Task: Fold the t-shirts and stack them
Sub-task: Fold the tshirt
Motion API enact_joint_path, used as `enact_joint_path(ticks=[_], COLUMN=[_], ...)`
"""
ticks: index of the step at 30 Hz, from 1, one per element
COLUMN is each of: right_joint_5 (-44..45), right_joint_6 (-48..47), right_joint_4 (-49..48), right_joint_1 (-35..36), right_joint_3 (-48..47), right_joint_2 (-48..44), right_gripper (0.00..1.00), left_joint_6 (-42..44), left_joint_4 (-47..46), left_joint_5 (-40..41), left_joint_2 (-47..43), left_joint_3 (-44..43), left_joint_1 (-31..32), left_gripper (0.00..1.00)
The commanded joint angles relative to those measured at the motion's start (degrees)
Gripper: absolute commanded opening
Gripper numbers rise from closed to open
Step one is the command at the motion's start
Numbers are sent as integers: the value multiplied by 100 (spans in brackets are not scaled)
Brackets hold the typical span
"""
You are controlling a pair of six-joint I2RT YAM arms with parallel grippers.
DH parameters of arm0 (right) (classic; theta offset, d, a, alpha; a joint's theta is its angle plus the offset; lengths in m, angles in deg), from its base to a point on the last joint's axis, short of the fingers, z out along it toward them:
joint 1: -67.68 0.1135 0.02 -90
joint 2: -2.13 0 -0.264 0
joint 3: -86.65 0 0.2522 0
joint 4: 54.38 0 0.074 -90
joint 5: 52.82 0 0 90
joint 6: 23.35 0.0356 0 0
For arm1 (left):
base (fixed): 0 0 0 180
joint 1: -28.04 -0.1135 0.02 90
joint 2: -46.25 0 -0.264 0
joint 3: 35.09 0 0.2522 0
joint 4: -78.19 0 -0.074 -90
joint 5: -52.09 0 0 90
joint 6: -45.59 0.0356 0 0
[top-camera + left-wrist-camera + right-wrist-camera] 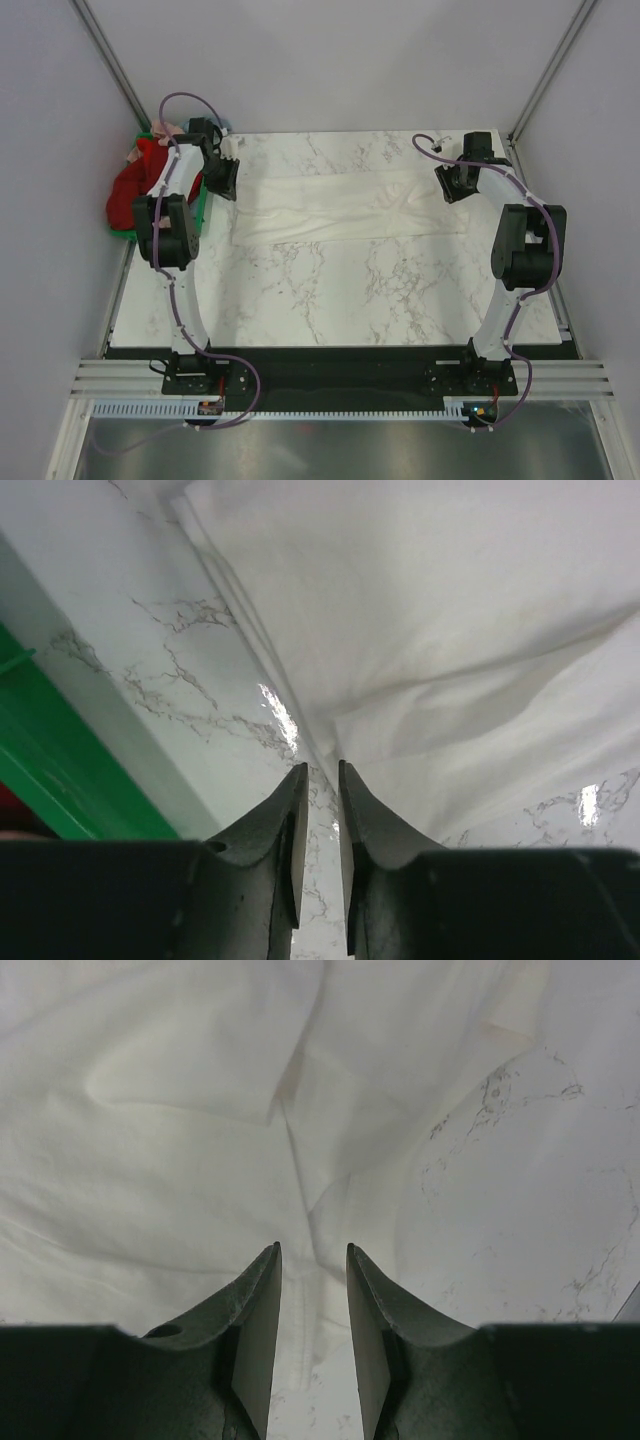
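Observation:
A cream-white t-shirt (350, 205) lies flat as a long folded band across the far half of the marble table (330, 295). My left gripper (222, 185) hovers at the band's left end, jaws slightly apart and empty. In the left wrist view the gripper (322, 770) is just over the shirt's edge (420, 610). My right gripper (452, 188) hovers at the right end, open and empty. In the right wrist view the gripper (312, 1250) is over a hem of the shirt (180, 1140). A red shirt (128, 190) and a pink one (165, 130) lie in the crate.
A green plastic crate (203, 203) stands on the table's far left corner beside my left arm; its wall shows in the left wrist view (50, 770). Grey walls and metal frame posts surround the table. The near half of the table is bare marble.

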Motion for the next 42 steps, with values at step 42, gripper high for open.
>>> enact_joint_path(ticks=[42], right_joint_5=[147], right_joint_6=[-41], right_joint_4=[-63], right_joint_1=[15], right_joint_3=[-210], right_joint_2=[-55], right_gripper=[40], left_joint_6=[81], left_joint_4=[121], left_joint_5=[-719], left_joint_2=[122], left_joint_3=[377], left_joint_1=[365], left_gripper=[2])
